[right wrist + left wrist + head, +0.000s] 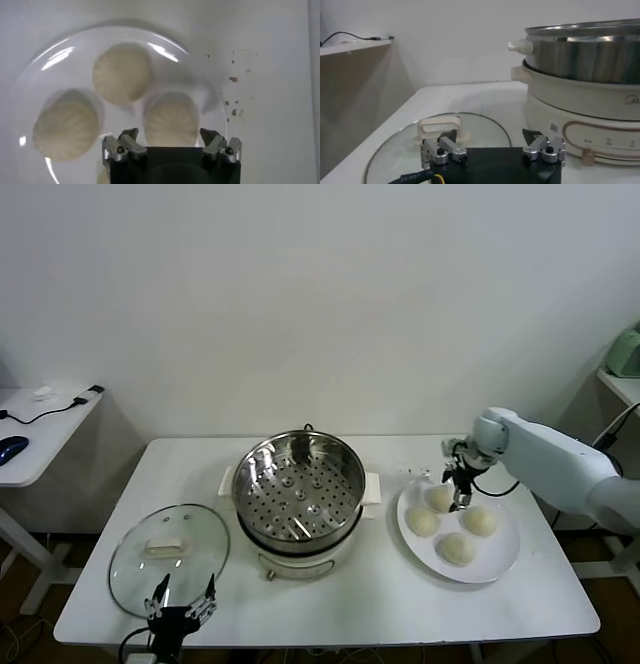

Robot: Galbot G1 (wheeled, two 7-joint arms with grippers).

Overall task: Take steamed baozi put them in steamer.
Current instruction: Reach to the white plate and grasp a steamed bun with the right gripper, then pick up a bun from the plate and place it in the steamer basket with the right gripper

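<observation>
The right arm (560,464) is clad in smooth pale blue-white shells with a rounded joint housing near the wrist, and a thin black cable loops along its underside toward the dark right end effector (459,496). In both wrist views each end effector shows a matte black block body carrying two silver metal finger mounts, each fixed with dark round screws and tipped with short black pads. The left end effector (493,141) also carries a black cable with white printed lettering and a bit of yellow wire at its base.
</observation>
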